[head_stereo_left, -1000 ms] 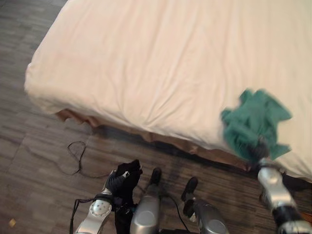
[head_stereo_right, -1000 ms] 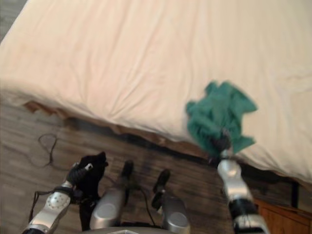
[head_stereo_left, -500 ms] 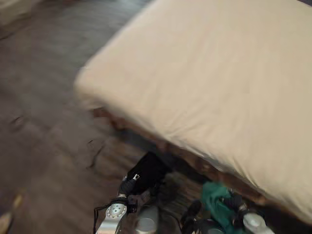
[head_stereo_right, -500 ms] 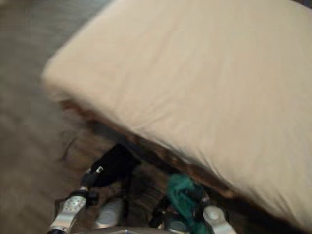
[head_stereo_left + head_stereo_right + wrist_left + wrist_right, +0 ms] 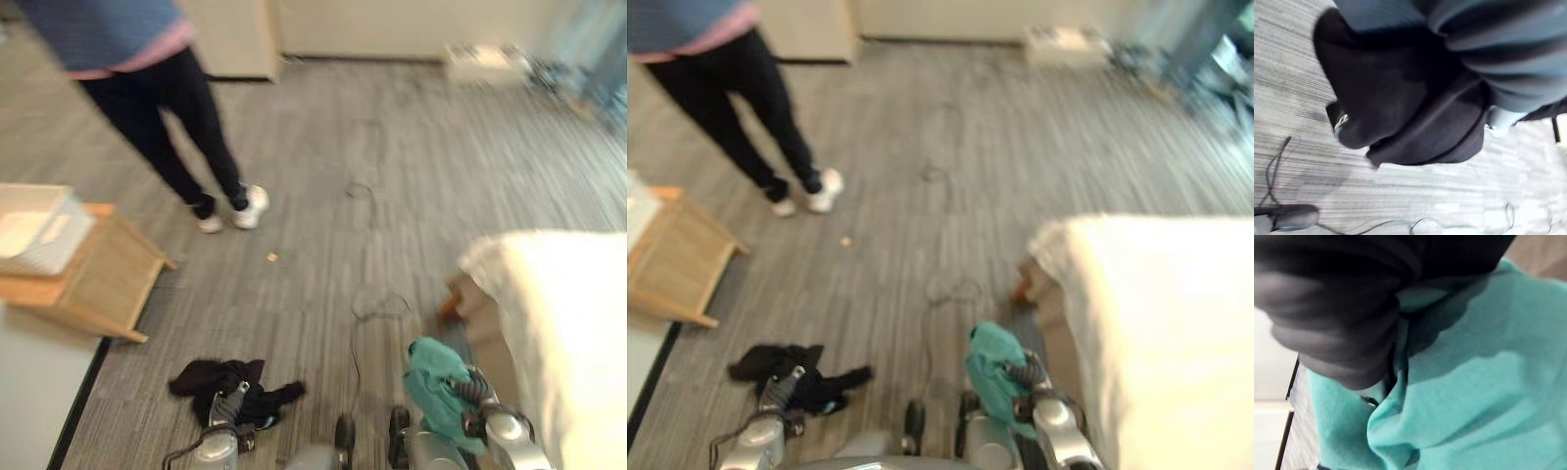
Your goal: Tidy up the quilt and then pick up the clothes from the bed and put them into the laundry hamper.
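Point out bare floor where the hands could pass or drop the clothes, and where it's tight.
Widest bare floor lies ahead, between the person's legs and the bed corner. Narrower strip between the wooden stand and the bed. Tight low down: left hand with the black garment, right hand with the teal garment beside the bed.

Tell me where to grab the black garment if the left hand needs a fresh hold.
Take the black garment at its bunched middle, coming from above, about where the left hand meets it. Loose ends trail out to both sides, so a central hold probably leaves the least cloth dangling.
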You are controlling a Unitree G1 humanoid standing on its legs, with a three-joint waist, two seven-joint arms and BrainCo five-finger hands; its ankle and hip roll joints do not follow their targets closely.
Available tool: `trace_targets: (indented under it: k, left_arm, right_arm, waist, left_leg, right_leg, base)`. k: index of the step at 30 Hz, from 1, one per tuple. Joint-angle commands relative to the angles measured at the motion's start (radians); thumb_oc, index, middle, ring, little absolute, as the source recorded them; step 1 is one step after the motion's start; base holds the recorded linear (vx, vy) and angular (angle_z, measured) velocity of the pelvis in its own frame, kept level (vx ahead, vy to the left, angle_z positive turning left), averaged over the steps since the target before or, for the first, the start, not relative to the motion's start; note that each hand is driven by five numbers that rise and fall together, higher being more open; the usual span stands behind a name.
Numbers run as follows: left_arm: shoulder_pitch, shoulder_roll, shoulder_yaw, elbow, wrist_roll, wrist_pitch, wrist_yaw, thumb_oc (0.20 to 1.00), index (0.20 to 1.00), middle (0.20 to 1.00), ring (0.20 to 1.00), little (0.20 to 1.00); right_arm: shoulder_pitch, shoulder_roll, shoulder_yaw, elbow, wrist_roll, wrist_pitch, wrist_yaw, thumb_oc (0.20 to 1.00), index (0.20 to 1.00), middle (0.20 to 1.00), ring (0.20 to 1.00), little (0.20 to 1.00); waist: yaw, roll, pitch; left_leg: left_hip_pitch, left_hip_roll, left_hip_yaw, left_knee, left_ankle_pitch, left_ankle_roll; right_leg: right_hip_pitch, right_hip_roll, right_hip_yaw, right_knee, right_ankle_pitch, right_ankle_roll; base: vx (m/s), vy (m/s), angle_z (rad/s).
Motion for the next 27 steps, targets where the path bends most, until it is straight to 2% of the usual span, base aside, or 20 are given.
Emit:
trace_targets:
  k: [1, 3, 4, 7, 10, 11, 12, 13, 14, 15, 16, 17, 18, 19, 20, 21, 23, 24, 25, 27]
  left_arm:
    - [-0.023, 0.013, 0.014, -0.009, 0.000, -0.021, -0.017, 0.200, 0.200, 0.200, 0.200, 0.200]
    - [-0.012, 0.001, 0.021, 0.014, -0.004, -0.027, -0.015, 0.200, 0.200, 0.200, 0.200, 0.200]
    - [-0.209, -0.110, -0.218, 0.403, 0.226, 0.047, -0.008, 0.200, 0.200, 0.200, 0.200, 0.200]
    - [-0.214, -0.107, -0.212, 0.394, 0.208, 0.048, -0.007, 0.200, 0.200, 0.200, 0.200, 0.200]
    - [-0.194, -0.098, -0.190, 0.402, 0.204, 0.043, -0.010, 0.200, 0.200, 0.200, 0.200, 0.200]
    - [-0.181, -0.092, -0.186, 0.400, 0.205, 0.044, -0.023, 0.200, 0.200, 0.200, 0.200, 0.200]
    - [-0.181, -0.092, -0.186, 0.400, 0.205, 0.044, -0.024, 0.200, 0.200, 0.200, 0.200, 0.200]
    - [-0.189, -0.086, -0.185, 0.387, 0.199, 0.041, -0.026, 0.200, 0.200, 0.200, 0.200, 0.200]
    - [-0.190, -0.086, -0.185, 0.386, 0.198, 0.041, -0.026, 0.200, 0.200, 0.200, 0.200, 0.200]
    - [-0.197, -0.085, -0.184, 0.374, 0.193, 0.043, -0.021, 0.200, 0.200, 0.200, 0.200, 0.200]
    - [-0.205, -0.081, -0.176, 0.360, 0.173, 0.041, -0.012, 0.200, 0.200, 0.200, 0.200, 0.200]
    - [-0.189, -0.074, -0.154, 0.349, 0.160, 0.038, -0.015, 0.200, 0.200, 0.200, 0.200, 0.200]
    - [-0.177, -0.074, -0.145, 0.348, 0.159, 0.038, -0.017, 0.200, 0.200, 0.200, 0.200, 0.200]
    - [-0.163, -0.075, -0.137, 0.350, 0.161, 0.039, -0.016, 0.200, 0.200, 0.200, 0.200, 0.200]
    - [-0.151, -0.082, -0.121, 0.353, 0.155, 0.038, -0.012, 0.200, 0.200, 0.200, 0.200, 0.200]
    - [-0.155, -0.068, -0.097, 0.347, 0.138, 0.037, -0.006, 0.200, 0.200, 0.200, 0.200, 0.200]
    - [-0.160, -0.064, -0.074, 0.359, 0.113, 0.038, -0.009, 0.200, 0.200, 0.200, 0.200, 0.200]
    - [-0.162, -0.057, -0.054, 0.365, 0.098, 0.038, -0.004, 0.200, 0.200, 0.200, 0.200, 0.200]
    - [-0.163, -0.050, -0.040, 0.381, 0.092, 0.042, -0.007, 0.200, 0.200, 0.200, 0.200, 0.200]
    - [-0.170, -0.047, -0.046, 0.400, 0.109, 0.048, 0.002, 0.200, 0.200, 0.200, 0.200, 0.200]
  right_arm:
    - [-0.038, -0.035, -0.027, -0.034, 0.057, -0.028, 0.013, 0.200, 0.200, 0.200, 0.200, 0.200]
    - [-0.041, -0.037, -0.035, -0.019, 0.066, -0.026, 0.018, 0.200, 0.200, 0.200, 0.200, 0.200]
    - [-0.124, -0.047, 0.101, 0.441, -0.125, 0.036, -0.081, 0.200, 0.200, 0.200, 0.200, 0.200]
    - [-0.135, -0.049, 0.098, 0.435, -0.116, 0.038, -0.077, 0.200, 0.200, 0.200, 0.200, 0.200]
    - [-0.127, -0.056, 0.098, 0.430, -0.117, 0.034, -0.064, 0.200, 0.200, 0.200, 0.200, 0.200]
    - [-0.130, -0.069, 0.097, 0.423, -0.123, 0.028, -0.065, 0.200, 0.200, 0.200, 0.200, 0.200]
    - [-0.130, -0.069, 0.097, 0.424, -0.123, 0.028, -0.065, 0.200, 0.200, 0.200, 0.200, 0.200]
    - [-0.140, -0.077, 0.088, 0.409, -0.111, 0.020, -0.073, 0.200, 0.200, 0.200, 0.200, 0.200]
    - [-0.140, -0.077, 0.087, 0.409, -0.111, 0.019, -0.073, 0.200, 0.200, 0.200, 0.200, 0.200]
    - [-0.155, -0.083, 0.082, 0.400, -0.104, 0.020, -0.078, 0.200, 0.200, 0.200, 0.200, 0.200]
    - [-0.172, -0.099, 0.080, 0.397, -0.097, 0.026, -0.085, 0.200, 0.200, 0.200, 0.200, 0.200]
    - [-0.160, -0.104, 0.087, 0.382, -0.101, 0.026, -0.084, 0.200, 0.200, 0.200, 0.200, 0.200]
    - [-0.153, -0.102, 0.088, 0.377, -0.104, 0.024, -0.082, 0.200, 0.200, 0.200, 0.200, 0.200]
    - [-0.153, -0.100, 0.093, 0.378, -0.114, 0.022, -0.086, 0.200, 0.200, 0.200, 0.200, 0.200]
    - [-0.162, -0.099, 0.099, 0.385, -0.130, 0.020, -0.091, 0.200, 0.200, 0.200, 0.200, 0.200]
    - [-0.195, -0.097, 0.104, 0.393, -0.145, 0.025, -0.092, 0.200, 0.200, 0.200, 0.200, 0.200]
    - [-0.212, -0.084, 0.114, 0.402, -0.159, 0.029, -0.084, 0.200, 0.200, 0.200, 0.200, 0.200]
    - [-0.217, -0.070, 0.115, 0.409, -0.162, 0.032, -0.080, 0.200, 0.200, 0.200, 0.200, 0.200]
    - [-0.215, -0.050, 0.116, 0.427, -0.167, 0.033, -0.079, 0.200, 0.200, 0.200, 0.200, 0.200]
    - [-0.207, -0.034, 0.103, 0.450, -0.172, 0.046, -0.076, 0.200, 0.200, 0.200, 0.200, 0.200]
  waist:
    - [0.001, -0.002, 0.041]
    - [0.003, 0.008, 0.020]
    - [0.022, 0.090, 0.028]
    - [0.015, 0.098, 0.034]
    - [0.024, 0.101, 0.043]
    - [0.048, 0.094, 0.076]
    - [0.047, 0.094, 0.073]
    - [0.066, 0.093, 0.095]
    - [0.065, 0.094, 0.094]
    - [0.078, 0.094, 0.110]
    - [0.104, 0.084, 0.117]
    - [0.132, 0.075, 0.101]
    - [0.147, 0.077, 0.090]
    - [0.164, 0.077, 0.078]
    - [0.186, 0.078, 0.067]
    - [0.213, 0.053, 0.064]
    - [0.231, 0.034, 0.053]
    - [0.250, 0.020, 0.047]
    - [0.278, -0.009, 0.034]
    - [0.290, -0.046, 0.033]
  left_leg:
    - [-0.090, 0.097, -0.052, 0.042, -0.064, -0.122]
    - [-0.080, 0.099, -0.043, 0.036, -0.065, -0.122]
    - [-0.035, 0.097, -0.119, -0.061, -0.027, -0.115]
    - [-0.041, 0.099, -0.124, -0.061, -0.031, -0.115]
    - [-0.026, 0.106, -0.106, -0.042, -0.039, -0.123]
    - [-0.101, 0.089, -0.063, 0.167, -0.065, -0.155]
    - [-0.107, 0.089, -0.064, 0.170, -0.065, -0.154]
    - [-0.178, 0.080, -0.052, 0.284, -0.020, -0.182]
    - [-0.185, 0.081, -0.054, 0.294, -0.025, -0.182]
    - [-0.257, 0.078, -0.042, 0.403, 0.021, -0.196]
    - [-0.335, 0.072, -0.009, 0.469, 0.030, -0.185]
    - [-0.400, 0.046, 0.042, 0.396, -0.021, -0.153]
    - [-0.403, 0.039, 0.053, 0.318, -0.017, -0.142]
    - [-0.408, 0.042, 0.062, 0.226, 0.015, -0.138]
    - [-0.460, 0.073, 0.127, 0.086, 0.054, -0.144]
    - [-0.497, 0.094, 0.183, 0.017, 0.053, -0.136]
    - [-0.486, 0.088, 0.181, 0.011, 0.070, -0.125]
    - [-0.478, 0.083, 0.170, 0.029, 0.092, -0.112]
    - [-0.475, 0.070, 0.154, 0.048, 0.116, -0.097]
    - [-0.436, 0.032, 0.139, 0.085, 0.087, -0.056]
  right_leg:
    - [0.193, -0.015, -0.049, -0.183, 0.010, 0.053]
    - [0.210, -0.008, -0.045, -0.222, 0.024, 0.055]
    - [0.304, 0.044, -0.087, -0.291, -0.032, 0.010]
    - [0.269, 0.047, -0.077, -0.238, -0.052, -0.001]
    - [0.291, 0.049, -0.080, -0.275, -0.046, -0.007]
    - [0.311, 0.041, -0.081, -0.297, -0.054, -0.013]
    - [0.307, 0.041, -0.082, -0.297, -0.053, -0.013]
    - [0.323, 0.038, -0.088, -0.297, -0.065, -0.020]
    - [0.321, 0.040, -0.090, -0.297, -0.065, -0.021]
    - [0.334, 0.039, -0.101, -0.297, -0.072, -0.031]
    - [0.364, 0.042, -0.116, -0.297, -0.102, -0.045]
    - [0.398, 0.055, -0.120, -0.297, -0.145, -0.041]
    - [0.411, 0.065, -0.117, -0.297, -0.165, -0.037]
    - [0.428, 0.080, -0.115, -0.297, -0.185, -0.034]
    - [0.466, 0.102, -0.126, -0.297, -0.229, -0.028]
    - [0.513, 0.094, -0.130, -0.297, -0.246, -0.014]
    - [0.549, 0.090, -0.129, -0.282, -0.251, -0.005]
    - [0.555, 0.082, -0.128, -0.244, -0.246, 0.004]
    - [0.549, 0.069, -0.123, -0.167, -0.202, 0.032]
    - [0.486, 0.011, -0.134, 0.082, 0.003, 0.132]
  base:
    - [0.19, -0.083, 1.86]
    - [0.14, -0.014, 0.78]
    - [0.07, -0.011, -0.12]
    - [0.08, -0.053, 0.05]
    - [0.09, -0.068, 0.05]
    - [0.02, -0.065, -0.07]
    - [-0.01, -0.090, -0.17]
    - [-0.01, -0.040, -0.34]
    - [0.01, -0.085, -0.20]
    - [0.18, -0.146, -0.15]
    - [0.50, -0.194, -0.15]
    - [0.65, -0.138, -0.16]
    - [0.67, -0.025, 0.23]
    - [0.70, 0.062, 0.55]
    - [0.94, 0.107, 0.63]
    - [0.76, 0.099, 0.10]
    - [0.59, 0.098, -0.05]
    - [0.81, 0.153, -0.12]
    - [0.75, 0.147, -0.32]
    - [0.59, 0.163, -0.35]
